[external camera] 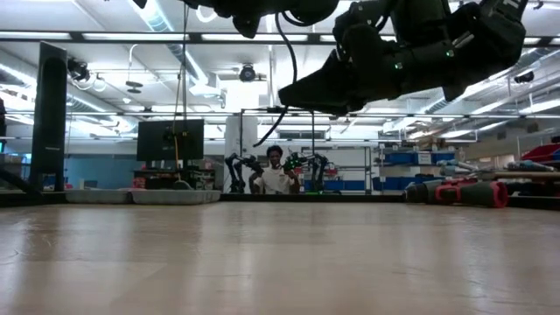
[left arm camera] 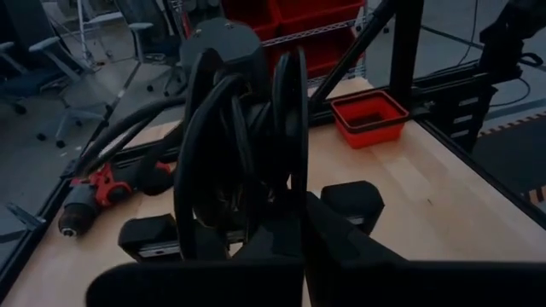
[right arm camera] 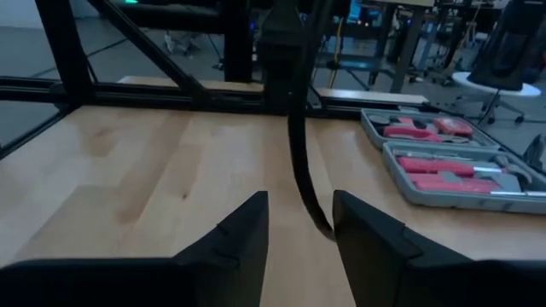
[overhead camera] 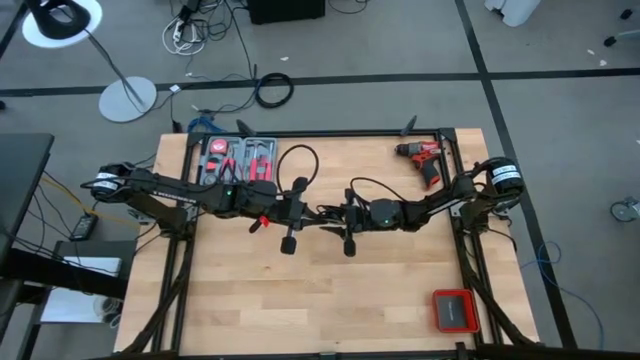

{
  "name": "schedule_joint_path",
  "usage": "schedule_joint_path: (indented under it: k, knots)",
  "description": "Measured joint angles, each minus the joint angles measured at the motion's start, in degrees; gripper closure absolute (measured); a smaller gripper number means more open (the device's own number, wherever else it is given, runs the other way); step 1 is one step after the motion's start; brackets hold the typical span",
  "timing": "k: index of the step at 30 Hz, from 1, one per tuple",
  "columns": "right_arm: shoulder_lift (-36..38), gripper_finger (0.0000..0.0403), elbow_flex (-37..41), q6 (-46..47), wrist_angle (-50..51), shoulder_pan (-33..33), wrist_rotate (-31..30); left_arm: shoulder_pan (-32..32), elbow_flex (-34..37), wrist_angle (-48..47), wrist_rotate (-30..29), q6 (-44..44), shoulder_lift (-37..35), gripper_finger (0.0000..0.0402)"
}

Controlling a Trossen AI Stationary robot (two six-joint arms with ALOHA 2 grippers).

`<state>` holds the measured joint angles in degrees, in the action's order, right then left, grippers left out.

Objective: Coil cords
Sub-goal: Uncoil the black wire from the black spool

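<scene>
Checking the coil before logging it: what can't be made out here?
- Cord ends: left wrist view, buried in loops.
- Left gripper grip point: cord covers it.
- Right gripper contact with cord: gap open, touch unclear.
- Drill: low view, too small.

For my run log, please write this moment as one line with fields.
left gripper: shut on cord, raised mid-table | right gripper: open, cord hanging between fingers | drill: far right corner | coiling: not finished

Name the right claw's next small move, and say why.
Probably ease the right claw forward and close on the cord: it is open, the strand hangs just ahead of its gap, and the left claw is shut on the coiled loops.
</scene>
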<state>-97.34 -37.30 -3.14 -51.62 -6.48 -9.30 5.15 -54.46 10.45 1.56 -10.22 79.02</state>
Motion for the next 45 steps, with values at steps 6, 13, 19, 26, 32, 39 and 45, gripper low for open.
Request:
schedule_joint_path:
  k: [6, 13, 19, 26, 32, 39, 45]
  knots:
    - [0.0, 0.0294, 0.0, 0.9, 0.5, 0.5, -0.6, 0.1, 0.0, 0.0, 0.0, -0.1, 0.0, 0.0401]
    - [0.0, 0.0387, 0.0, 2.3, 3.1, 0.7, 0.6, 0.1, 0.0, -0.6, -0.1, -0.2, 0.0, 0.0401]
    - [1.1, 0.0394, 0.0, 3.6, 8.6, 0.5, 2.2, 0.1, 0.0, -4.0, -0.1, 0.4, 0.0, 0.0401]
    - [6.0, 0.0397, 0.0, 5.3, 17.5, -0.9, 2.9, 0.1, 0.0, -8.5, 1.6, 1.8, 0.0, 0.0401]
    - [10.3, 0.0399, 0.0, 3.1, 22.5, -0.3, -0.9, 0.1, 0.0, -9.3, 2.6, 3.2, 0.0, 0.0401]
    - [17.5, 0.0399, 0.0, 2.0, 32.6, 0.1, -5.6, 0.2, 0.0, -13.0, 2.7, 4.5, 0.0, 0.0401]
    - [25.2, 0.0399, 0.0, 5.8, 45.8, -3.2, -10.0, 0.2, 0.0, -19.1, -1.0, 4.2, 0.0, 0.0401]
